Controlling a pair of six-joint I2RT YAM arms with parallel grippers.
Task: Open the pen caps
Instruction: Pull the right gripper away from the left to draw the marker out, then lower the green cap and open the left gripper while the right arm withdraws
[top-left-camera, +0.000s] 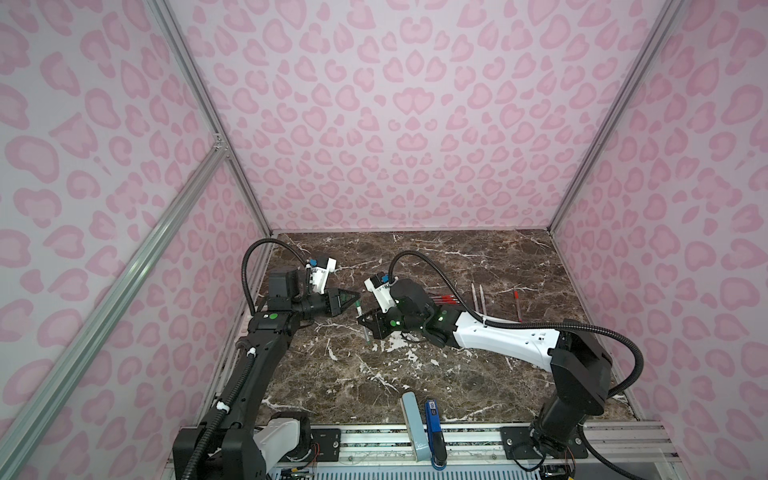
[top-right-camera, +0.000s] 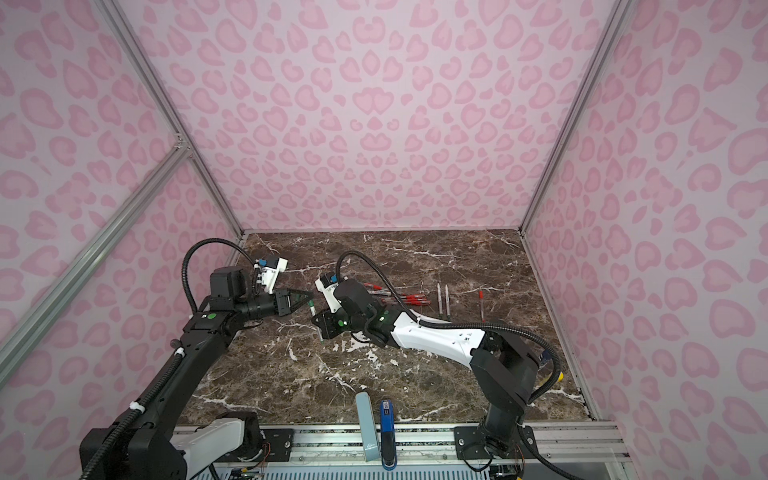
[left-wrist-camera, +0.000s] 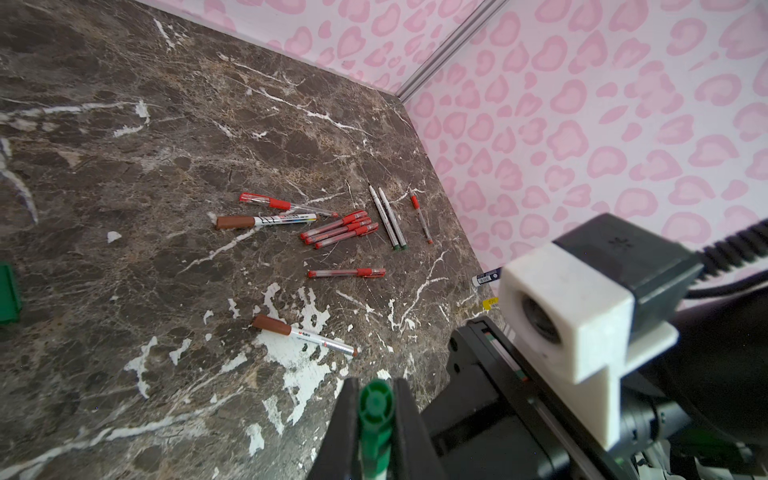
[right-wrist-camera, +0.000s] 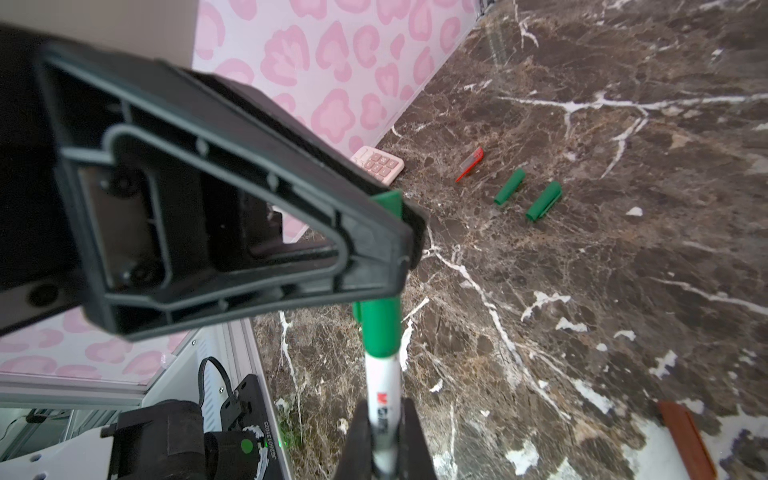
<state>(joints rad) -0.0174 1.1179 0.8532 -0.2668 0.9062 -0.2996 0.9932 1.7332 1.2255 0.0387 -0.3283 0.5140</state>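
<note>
Wrist views: L tool clamps green cap; R tool clamps marker; marble around seems open.

1 green cap, white pen (dark print); brown marbled tbl, pink-spotted walls.

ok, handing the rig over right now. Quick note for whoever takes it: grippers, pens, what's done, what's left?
Left gripper: shut on the green cap of a white marker, held in the air.
Right gripper: shut on that marker's barrel. The cap looks still seated.
Done: loose green caps and a red cap lie on the table.
Left: pull this cap, then the brown-capped markers and the capped red pens.
</note>
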